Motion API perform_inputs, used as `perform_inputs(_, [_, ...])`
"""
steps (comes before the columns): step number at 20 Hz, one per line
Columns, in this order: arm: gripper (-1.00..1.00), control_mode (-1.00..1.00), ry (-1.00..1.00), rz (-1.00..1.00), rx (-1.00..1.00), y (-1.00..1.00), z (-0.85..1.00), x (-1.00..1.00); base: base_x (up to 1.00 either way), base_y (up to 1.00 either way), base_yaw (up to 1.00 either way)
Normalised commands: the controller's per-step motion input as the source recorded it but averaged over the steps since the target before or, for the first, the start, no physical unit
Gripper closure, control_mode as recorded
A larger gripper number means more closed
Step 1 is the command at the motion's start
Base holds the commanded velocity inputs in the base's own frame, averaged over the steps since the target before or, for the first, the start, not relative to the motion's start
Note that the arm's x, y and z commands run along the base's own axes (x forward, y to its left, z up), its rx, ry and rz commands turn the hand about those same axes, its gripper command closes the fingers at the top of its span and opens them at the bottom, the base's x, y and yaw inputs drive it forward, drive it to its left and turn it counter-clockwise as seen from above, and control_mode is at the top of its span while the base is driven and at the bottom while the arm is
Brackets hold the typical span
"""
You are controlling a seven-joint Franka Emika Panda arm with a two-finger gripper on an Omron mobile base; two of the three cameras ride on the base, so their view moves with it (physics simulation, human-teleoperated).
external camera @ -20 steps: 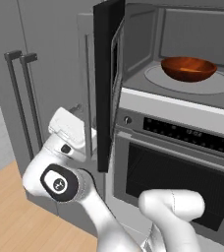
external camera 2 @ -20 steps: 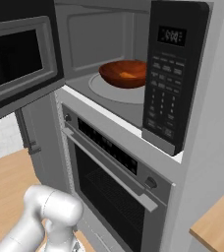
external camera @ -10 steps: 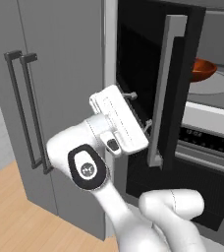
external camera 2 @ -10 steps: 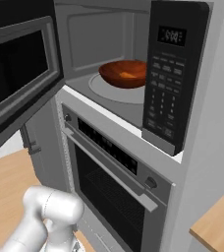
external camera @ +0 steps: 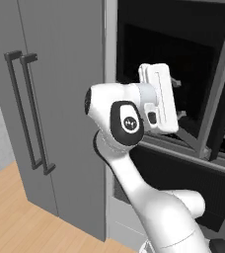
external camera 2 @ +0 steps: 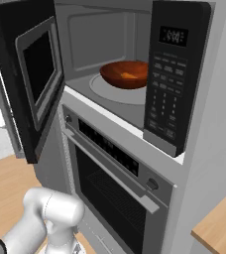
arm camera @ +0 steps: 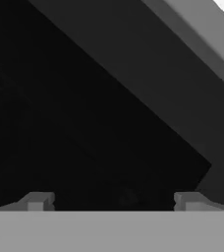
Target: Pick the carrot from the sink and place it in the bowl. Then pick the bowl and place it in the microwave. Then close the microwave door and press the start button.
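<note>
Pincer (arm camera: 113,199) spread wide and empty, raised at the outer face of the microwave door (external camera 2: 35,84), fingertips (external camera: 178,99) close against its dark panel. Door stands part-open, a broad gap to the cavity, where the bowl (external camera 2: 125,74) sits on the turntable (external camera 2: 117,92) holding the carrot (external camera 2: 129,76).

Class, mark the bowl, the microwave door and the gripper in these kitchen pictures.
bowl (external camera 2: 116,78): right base view, on its outer left wall.
microwave door (external camera 2: 38,79): right base view, on its dark window.
gripper (arm camera: 114,199): hand view, midway between the tips.
</note>
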Motion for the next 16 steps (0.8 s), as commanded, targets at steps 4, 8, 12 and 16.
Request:
perform_inputs(4, [-1.0,-1.0,-0.03,0.0,0.18,-0.78,-0.1,0.86,0.0,0.0,0.0])
perform_inputs(8, [-1.0,-1.0,-0.14,0.0,0.12,-0.71,-0.09,0.53,0.0,0.0,0.0])
perform_inputs(12, [-1.0,-1.0,-0.13,0.0,0.03,-0.69,-0.03,0.26,0.0,0.0,0.0])
perform_inputs(16, [-1.0,-1.0,0.0,0.0,0.03,-0.8,0.0,0.29,0.0,0.0,0.0])
